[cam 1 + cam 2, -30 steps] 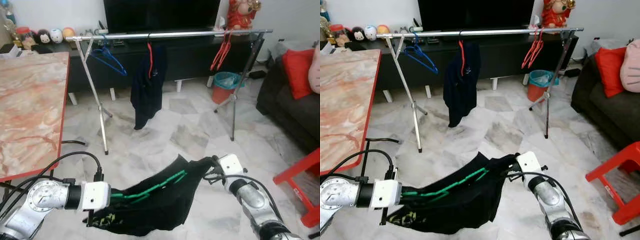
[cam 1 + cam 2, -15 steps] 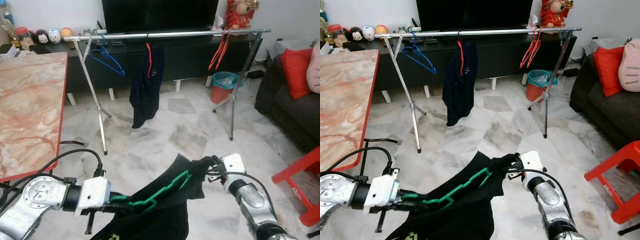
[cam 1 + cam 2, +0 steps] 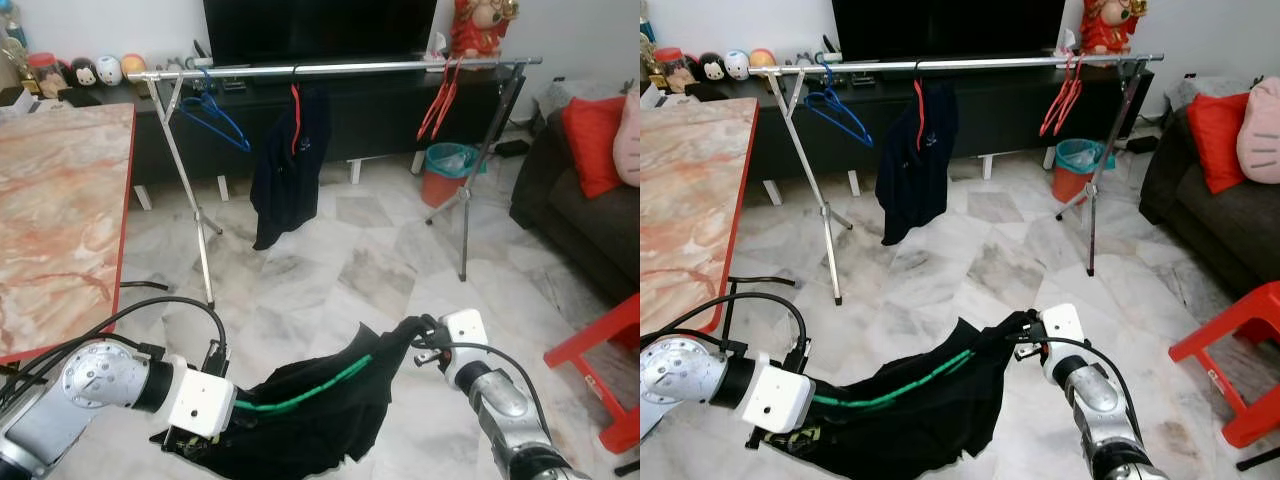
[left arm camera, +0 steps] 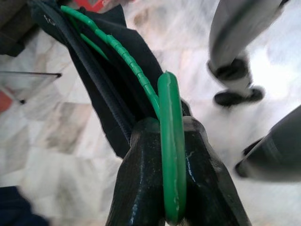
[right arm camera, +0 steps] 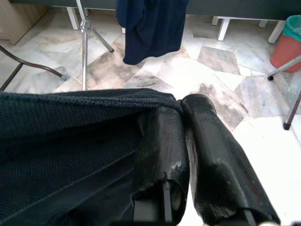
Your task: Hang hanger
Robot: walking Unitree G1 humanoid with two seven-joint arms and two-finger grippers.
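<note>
A green hanger [image 3: 300, 395] runs through a black garment [image 3: 330, 430] held low in front of me, above the marble floor. My left gripper [image 3: 232, 412] is shut on the hanger's green hook [image 4: 170, 150], seen close up in the left wrist view. My right gripper [image 3: 412, 338] is shut on the garment's edge [image 5: 94, 106] at its upper right corner. Ahead stands a metal clothes rail [image 3: 340, 68] with a blue hanger [image 3: 215, 110], a dark shirt on a red hanger [image 3: 290, 150] and red hangers [image 3: 440, 100].
A marble-top table with red edge [image 3: 60, 210] is on the left. A black TV cabinet [image 3: 380, 110] stands behind the rail, with a bin [image 3: 448, 170] near the rail's right leg. A dark sofa with red cushion [image 3: 590, 190] and a red stool [image 3: 600, 370] are on the right.
The garment and hanger sagged half a second ago, and still sag between the grippers. My left arm has moved inward. The hung dark shirt has swung left.
</note>
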